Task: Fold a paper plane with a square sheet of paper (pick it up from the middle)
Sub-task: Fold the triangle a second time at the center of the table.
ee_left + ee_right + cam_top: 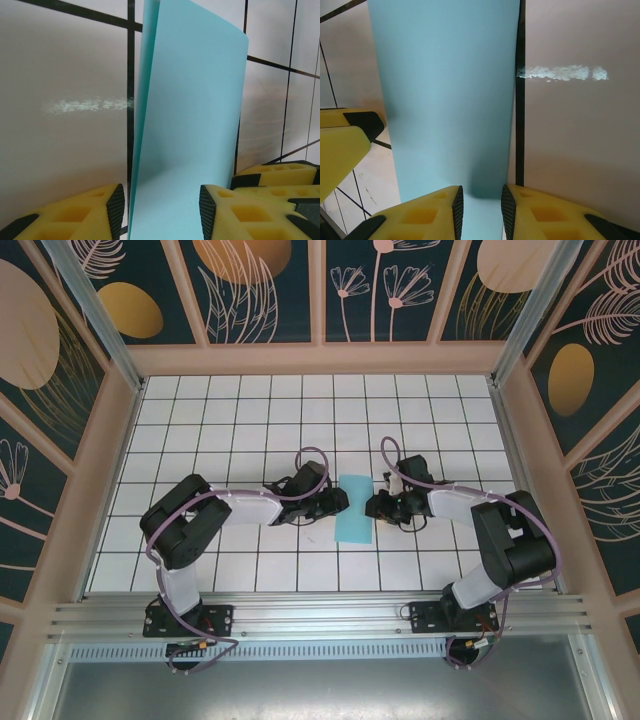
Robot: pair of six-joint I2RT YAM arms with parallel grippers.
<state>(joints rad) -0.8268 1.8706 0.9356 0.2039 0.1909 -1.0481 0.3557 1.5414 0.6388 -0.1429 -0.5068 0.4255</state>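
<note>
blue square sheet of paper (354, 510) lies folded thin mid-frame in the top view, left gripper (338, 502) and right gripper (375, 506) beside it, maybe to press the fold. left wrist: jaws apart, paper between. right wrist: jaws slightly apart above it.

The square sheet of paper (195, 125) is thin, smooth and matt. The table (65, 150) has a glossy tiled top. The fingers (85, 212) look like yellow moulded plastic with black rubbery pads (116, 207).
</note>
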